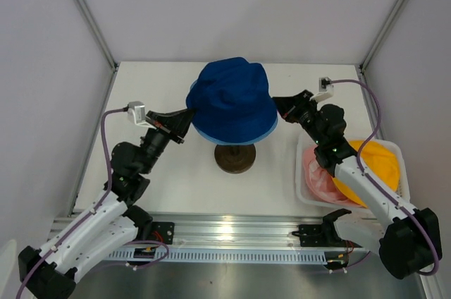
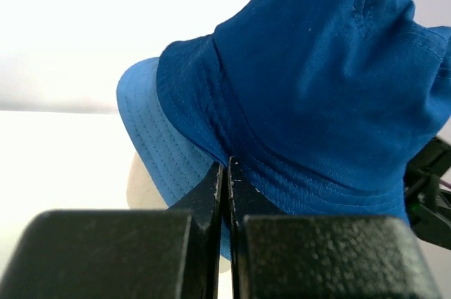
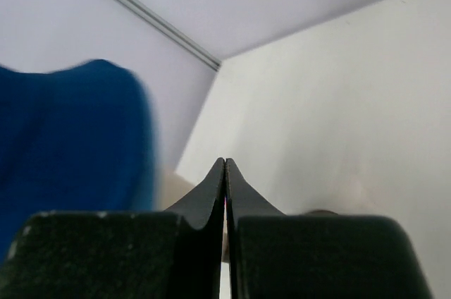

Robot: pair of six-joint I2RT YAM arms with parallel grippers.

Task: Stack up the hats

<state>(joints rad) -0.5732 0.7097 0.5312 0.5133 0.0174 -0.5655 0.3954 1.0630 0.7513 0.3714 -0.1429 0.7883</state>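
Locate the dark blue hat (image 1: 232, 94) at the centre of the table (image 1: 162, 87), seated crown-up over the light blue hat (image 1: 236, 139). Note both worn on the cream mannequin head (image 2: 141, 179), above a dark round base (image 1: 235, 159). Note only the light blue brim showing, as a band under the dark brim.

Find the left gripper (image 1: 186, 121) at the left side of the stack, level with the brims. In the left wrist view, read the left gripper (image 2: 227, 166) as closed, fingers pressed flat together with no gap and no fabric visible between them. Place the tips at the lower edge of the dark blue hat (image 2: 317, 101) brim, over the light blue hat (image 2: 151, 130) brim. Cannot tell whether pinching any cloth.

Find the right gripper (image 1: 279, 106) just beside the right brim edge of the stack. In the right wrist view, read the right gripper (image 3: 225, 166) as closed on nothing, fingers meeting along a single seam. Place the dark blue hat (image 3: 70, 158) to the left of the fingers, blurred and apart from the tips.

Locate the pink hat (image 1: 316, 168) and the yellow hat (image 1: 377, 161) in the white basket (image 1: 320, 203) at the right of the table, under the right arm, well apart from both grippers. Pink to the left, yellow to the right.
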